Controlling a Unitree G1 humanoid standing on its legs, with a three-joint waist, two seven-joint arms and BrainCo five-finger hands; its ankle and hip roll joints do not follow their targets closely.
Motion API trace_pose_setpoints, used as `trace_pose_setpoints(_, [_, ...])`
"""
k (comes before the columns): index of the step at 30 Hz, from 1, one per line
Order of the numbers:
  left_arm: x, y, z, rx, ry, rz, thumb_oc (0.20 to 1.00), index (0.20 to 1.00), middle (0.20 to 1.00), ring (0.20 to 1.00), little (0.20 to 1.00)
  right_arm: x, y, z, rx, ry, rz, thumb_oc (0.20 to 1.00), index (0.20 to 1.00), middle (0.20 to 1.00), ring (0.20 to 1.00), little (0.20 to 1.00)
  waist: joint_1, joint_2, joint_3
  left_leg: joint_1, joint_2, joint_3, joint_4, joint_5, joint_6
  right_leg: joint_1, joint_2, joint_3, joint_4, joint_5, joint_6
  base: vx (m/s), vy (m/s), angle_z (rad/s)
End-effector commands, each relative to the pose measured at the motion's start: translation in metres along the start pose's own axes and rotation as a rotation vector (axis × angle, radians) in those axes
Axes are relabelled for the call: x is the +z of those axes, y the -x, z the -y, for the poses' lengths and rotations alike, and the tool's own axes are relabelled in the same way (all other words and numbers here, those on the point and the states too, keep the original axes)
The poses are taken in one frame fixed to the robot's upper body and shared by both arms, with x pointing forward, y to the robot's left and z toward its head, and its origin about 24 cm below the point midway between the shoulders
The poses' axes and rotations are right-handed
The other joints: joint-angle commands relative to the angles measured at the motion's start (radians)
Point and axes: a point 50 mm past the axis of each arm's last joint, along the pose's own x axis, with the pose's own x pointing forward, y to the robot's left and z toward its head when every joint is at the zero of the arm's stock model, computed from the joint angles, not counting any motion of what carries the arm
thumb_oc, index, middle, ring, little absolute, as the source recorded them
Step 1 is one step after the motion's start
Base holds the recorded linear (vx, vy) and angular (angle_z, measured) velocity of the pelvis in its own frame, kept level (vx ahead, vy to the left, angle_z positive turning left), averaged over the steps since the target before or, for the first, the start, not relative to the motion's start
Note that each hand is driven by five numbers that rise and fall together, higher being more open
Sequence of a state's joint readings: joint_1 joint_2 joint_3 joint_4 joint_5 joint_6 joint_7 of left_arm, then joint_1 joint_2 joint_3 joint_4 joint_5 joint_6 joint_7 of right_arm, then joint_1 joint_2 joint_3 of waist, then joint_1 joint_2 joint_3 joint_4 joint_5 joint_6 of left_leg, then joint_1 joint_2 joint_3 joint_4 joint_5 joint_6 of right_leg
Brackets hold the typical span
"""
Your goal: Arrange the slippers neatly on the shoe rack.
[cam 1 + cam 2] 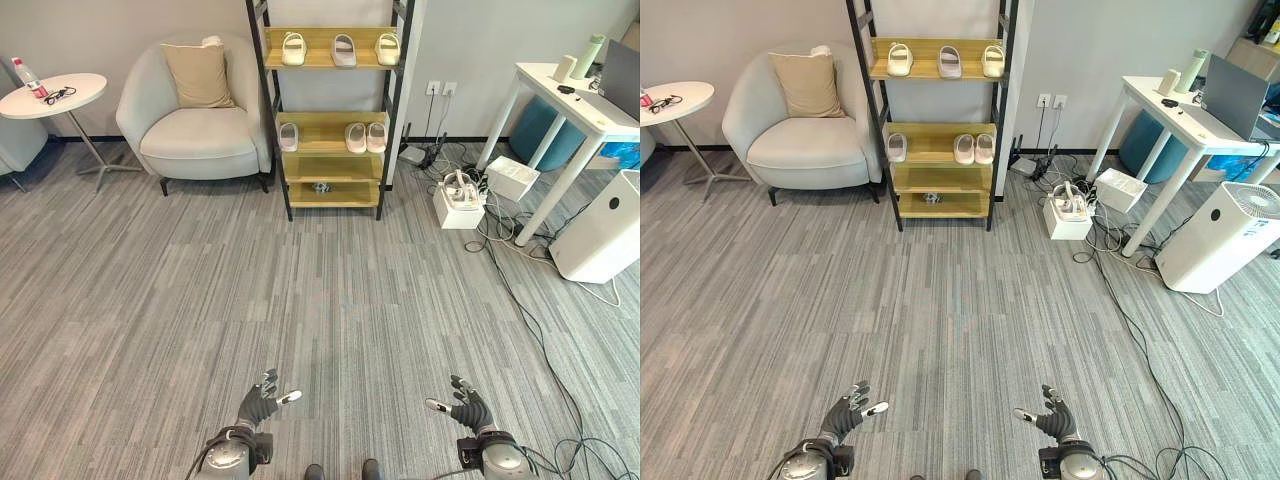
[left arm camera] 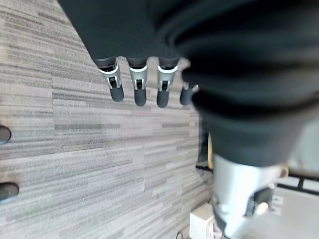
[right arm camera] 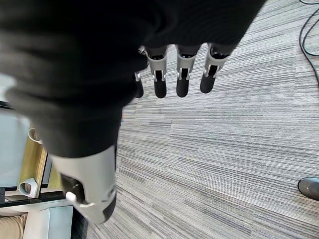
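The shoe rack (image 1: 330, 110) stands against the far wall, with a dark frame and wooden shelves. On the top shelf there are three slippers (image 1: 343, 49) in a row, apart from each other: a cream one on the left, a grey one in the middle and a cream one on the right. On the middle shelf a single slipper (image 1: 288, 136) lies at the left end, and a pair (image 1: 366, 137) lies side by side toward the right end. On the lowest shelf a small dark object (image 1: 321, 187) is too small to identify. Left of the rack stands a light armchair (image 1: 195, 120) with a beige cushion (image 1: 198, 75), and further left a round white table (image 1: 52, 95). Right of the rack a white desk (image 1: 570, 105) stands over white boxes and cables, and near it a white air purifier (image 1: 603, 228). Both robot hands are well above the grey floor (image 1: 300, 290), far from the rack. The left robot hand (image 1: 262, 401) has its fingers spread and straight and holds nothing. The right robot hand (image 1: 466, 404) is the same, with fingers apart and empty.
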State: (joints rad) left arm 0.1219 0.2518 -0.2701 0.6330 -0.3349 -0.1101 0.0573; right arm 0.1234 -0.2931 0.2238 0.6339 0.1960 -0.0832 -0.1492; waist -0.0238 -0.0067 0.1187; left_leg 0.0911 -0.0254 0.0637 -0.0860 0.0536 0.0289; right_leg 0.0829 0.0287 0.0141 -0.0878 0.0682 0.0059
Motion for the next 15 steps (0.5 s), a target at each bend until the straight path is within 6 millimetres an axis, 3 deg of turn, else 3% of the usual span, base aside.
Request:
trace_pose_setpoints(1, [0.0188, -0.0066, -0.0070, 0.015, -0.004, 0.075, 1.000, 1.000, 1.000, 1.000, 1.000, 0.0161, -0.0045, 0.0008, 0.005, 0.005, 0.080, 1.000, 1.000, 1.000, 1.000, 1.000, -0.010, -0.027, -0.002, 0.024, 0.034, -0.052, -0.001, -0.101, -0.041, 0.025, -0.092, 0.031, 0.001, -0.096, 0.102, 0.00, 0.000, 0.00])
trace_pose_setpoints(15, [0.0259, -0.0079, -0.0083, 0.011, 0.071, 0.103, 1.000, 1.000, 1.000, 1.000, 1.000, 0.0212, -0.0060, -0.0062, 0.057, -0.018, 0.089, 1.000, 1.000, 1.000, 1.000, 1.000, -0.004, -0.027, 0.014, 0.011, 0.026, -0.054, -0.001, -0.103, -0.034, 0.012, -0.098, 0.033, 0.001, -0.094, 0.108, 0.00, 0.007, 0.00])
